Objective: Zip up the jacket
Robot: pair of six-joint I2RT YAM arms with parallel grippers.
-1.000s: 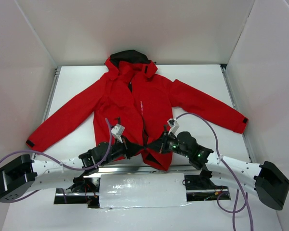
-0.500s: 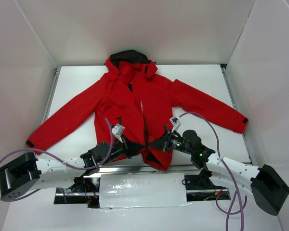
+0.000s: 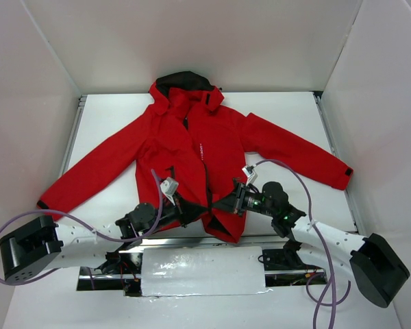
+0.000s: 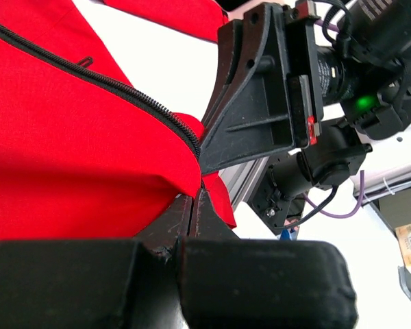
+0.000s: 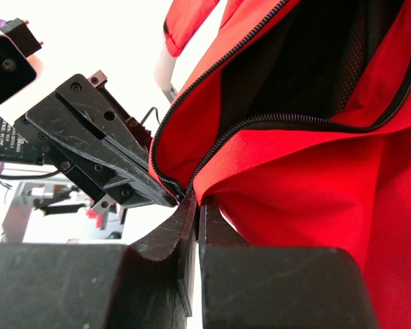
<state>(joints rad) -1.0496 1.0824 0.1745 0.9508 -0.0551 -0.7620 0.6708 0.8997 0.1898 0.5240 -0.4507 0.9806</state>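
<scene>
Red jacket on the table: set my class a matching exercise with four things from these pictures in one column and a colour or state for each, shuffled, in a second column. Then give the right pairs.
Column one
1. hood lining of the jacket
2. front zipper
3. left pincer
4. cable on the right arm

Column two
a. purple
b. black
c. shut on the jacket's bottom edge
d. teeth apart at the bottom end

Pairs: 1-b, 2-d, 3-c, 4-a
</scene>
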